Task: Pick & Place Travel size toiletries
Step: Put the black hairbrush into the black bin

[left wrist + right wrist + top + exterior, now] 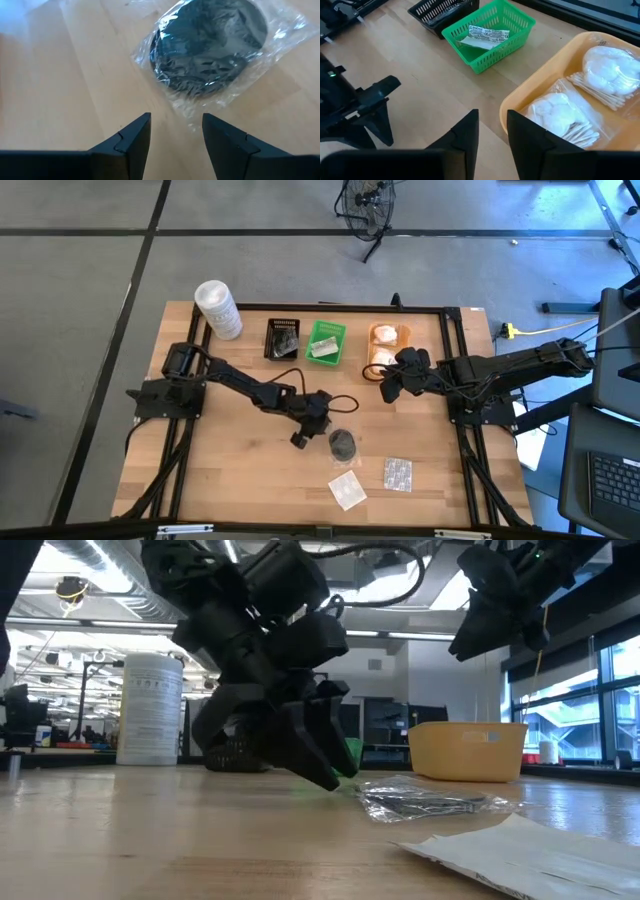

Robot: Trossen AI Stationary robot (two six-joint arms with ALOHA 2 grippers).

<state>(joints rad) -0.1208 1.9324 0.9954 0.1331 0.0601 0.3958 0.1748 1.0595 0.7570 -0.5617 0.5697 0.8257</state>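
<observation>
The left gripper (300, 439) is held low over the table (230, 480) near its middle, its fingers (135, 135) parted and empty, just short of a black round pad (342, 443) sealed in clear wrap. That pad lies flat on the wood. A white sachet (347, 489) and a blister pack (397, 473) lie near it, toward the front edge.

The right gripper (388, 388) is raised beside the orange tray (388, 333); its fingers (465, 131) are set narrowly apart with nothing between them. Two white wrapped bundles (615, 67) are seen in that tray. A flat sachet (484, 37) rests in the green tray (517, 22), with the black tray (283, 339) beside it. A white tub (217, 308) stands at the back left corner.
</observation>
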